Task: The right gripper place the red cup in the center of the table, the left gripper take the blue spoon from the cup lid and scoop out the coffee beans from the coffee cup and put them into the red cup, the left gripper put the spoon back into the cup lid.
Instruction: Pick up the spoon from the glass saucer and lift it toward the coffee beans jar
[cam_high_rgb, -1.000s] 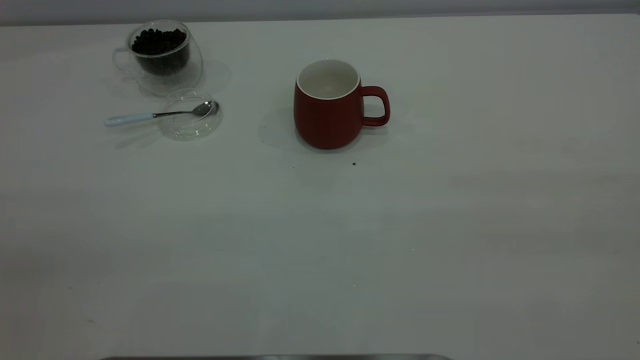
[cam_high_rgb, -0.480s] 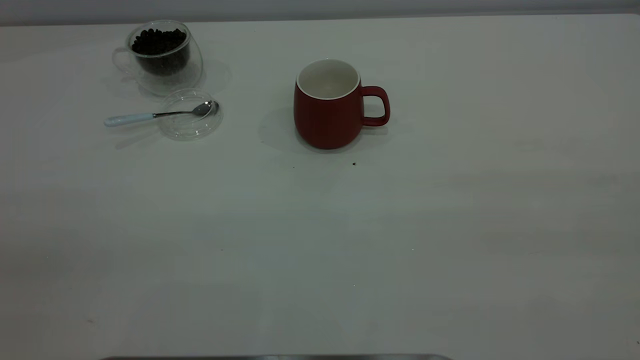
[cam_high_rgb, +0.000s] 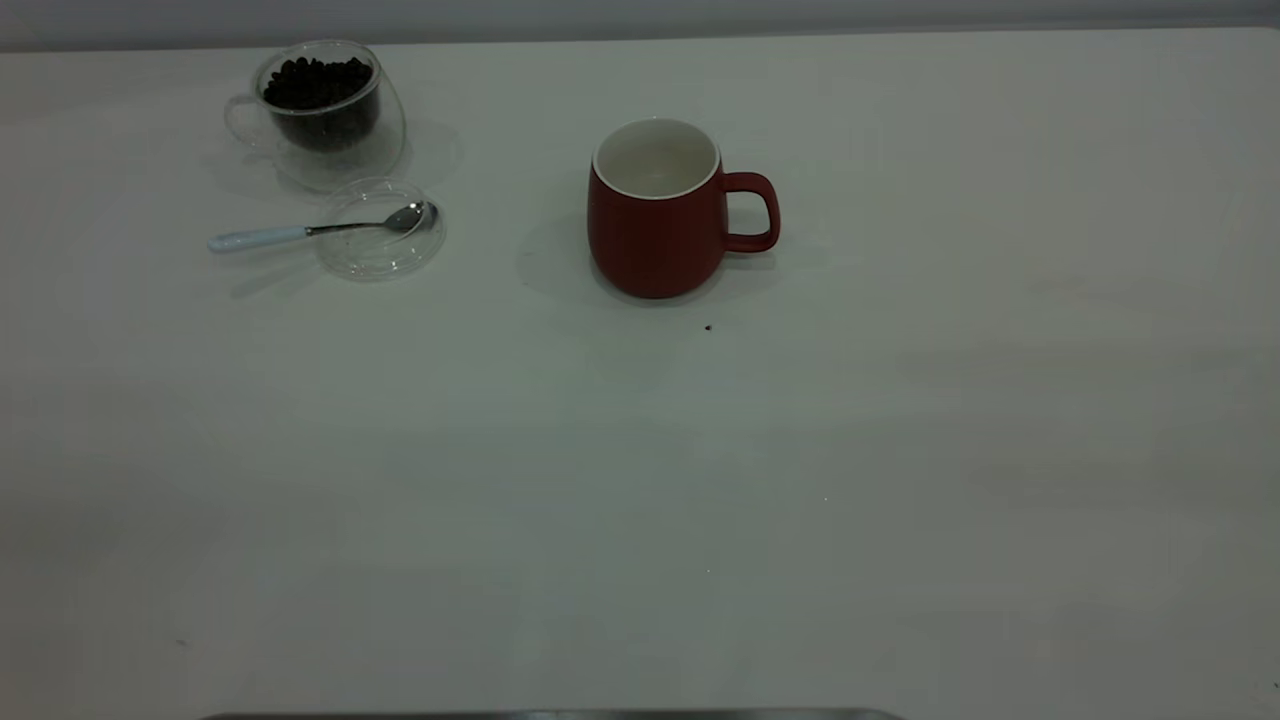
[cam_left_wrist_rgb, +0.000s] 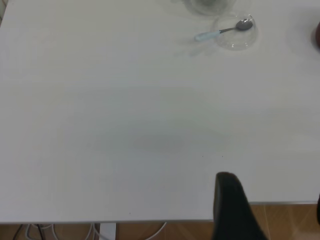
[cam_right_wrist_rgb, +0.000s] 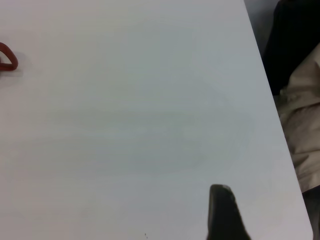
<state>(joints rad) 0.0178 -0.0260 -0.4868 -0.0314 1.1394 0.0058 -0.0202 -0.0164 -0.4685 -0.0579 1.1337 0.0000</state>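
The red cup (cam_high_rgb: 655, 215) stands upright near the table's middle, handle to the right, white inside. The blue-handled spoon (cam_high_rgb: 300, 232) lies with its bowl in the clear cup lid (cam_high_rgb: 381, 242) at the back left. Behind it stands the glass coffee cup (cam_high_rgb: 322, 105) full of dark beans. Neither gripper shows in the exterior view. In the left wrist view my left gripper (cam_left_wrist_rgb: 270, 200) is open and empty over the table's near edge, far from the spoon (cam_left_wrist_rgb: 220, 33). In the right wrist view my right gripper (cam_right_wrist_rgb: 270, 200) is open and empty, far from the red cup's handle (cam_right_wrist_rgb: 6, 57).
A small dark speck (cam_high_rgb: 708, 327) lies on the white table (cam_high_rgb: 700, 480) just in front of the red cup. The table's right edge (cam_right_wrist_rgb: 272, 115) runs close to my right gripper, with dark and beige cloth (cam_right_wrist_rgb: 300, 100) beyond it.
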